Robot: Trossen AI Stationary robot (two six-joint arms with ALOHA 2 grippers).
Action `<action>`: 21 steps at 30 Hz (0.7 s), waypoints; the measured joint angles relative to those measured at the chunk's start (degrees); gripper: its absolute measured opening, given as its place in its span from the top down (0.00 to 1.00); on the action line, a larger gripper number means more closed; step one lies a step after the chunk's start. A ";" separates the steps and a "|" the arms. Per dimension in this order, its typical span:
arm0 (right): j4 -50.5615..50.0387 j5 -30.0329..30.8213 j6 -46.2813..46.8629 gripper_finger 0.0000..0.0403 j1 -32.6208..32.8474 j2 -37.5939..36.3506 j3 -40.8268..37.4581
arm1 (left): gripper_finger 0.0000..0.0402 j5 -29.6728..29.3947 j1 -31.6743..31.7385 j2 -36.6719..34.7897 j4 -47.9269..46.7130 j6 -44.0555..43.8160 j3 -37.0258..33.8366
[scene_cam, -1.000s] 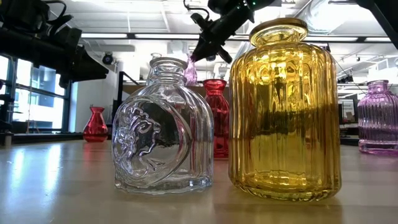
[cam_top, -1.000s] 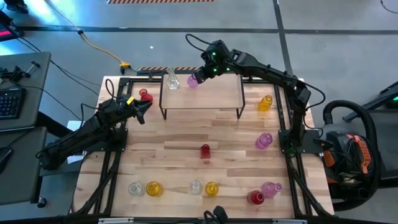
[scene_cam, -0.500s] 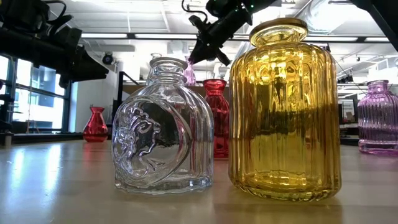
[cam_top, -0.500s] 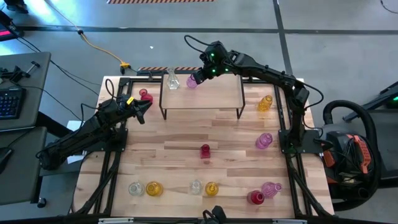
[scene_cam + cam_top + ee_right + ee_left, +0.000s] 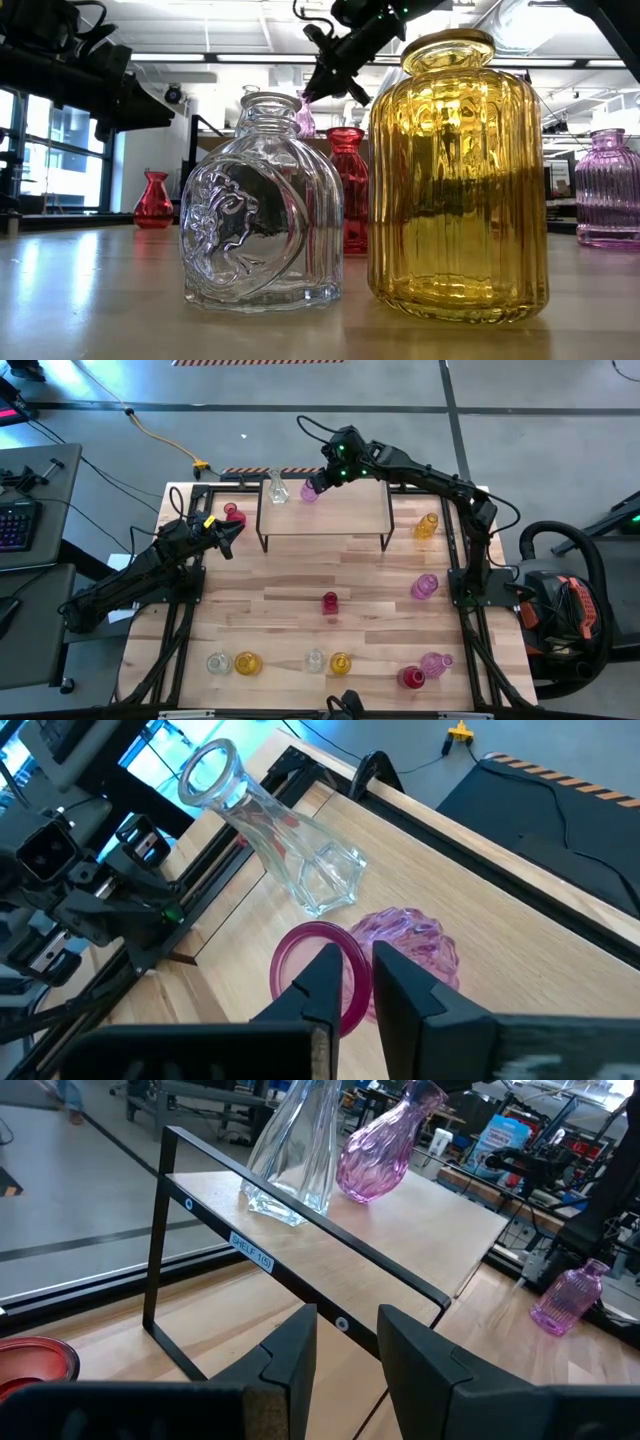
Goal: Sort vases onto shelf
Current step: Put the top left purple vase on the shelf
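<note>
On the light-wood shelf [image 5: 330, 515] at the far side stand a tall clear vase [image 5: 277, 488] and a pink vase [image 5: 310, 491], both on their bases [image 5: 372, 1188]. My right gripper [image 5: 318, 484] reaches in from the far right and is shut on the pink vase's mouth [image 5: 315, 975]. My left gripper [image 5: 235, 532] hangs open and holds nothing, left of the shelf's near left leg. It points at the shelf [image 5: 400, 1210]. More vases stand loose on the tabletop. My right gripper has the pink vase's rim [image 5: 362, 960] between its two fingers, one finger inside the mouth and one outside. The fingers slant down from the far right. The vase's base rests on the shelf board, next to the clear vase [image 5: 280, 830].
A red vase [image 5: 234, 513] stands left of the shelf. An amber vase [image 5: 427, 525] and a pink one [image 5: 424, 587] are at the right, and a red one [image 5: 330, 602] is mid-table. Several more line the near edge, among them a clear vase [image 5: 262, 205] and an amber one [image 5: 458, 175].
</note>
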 joint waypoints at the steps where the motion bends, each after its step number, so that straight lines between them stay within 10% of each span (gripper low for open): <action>1: 0.09 0.03 0.01 0.93 0.00 0.00 0.00 | 0.75 0.00 0.00 0.00 0.00 0.00 0.00; 21: 0.40 1.88 1.64 0.82 -0.02 0.02 0.04 | 0.75 -0.01 0.00 -0.01 0.00 0.00 0.00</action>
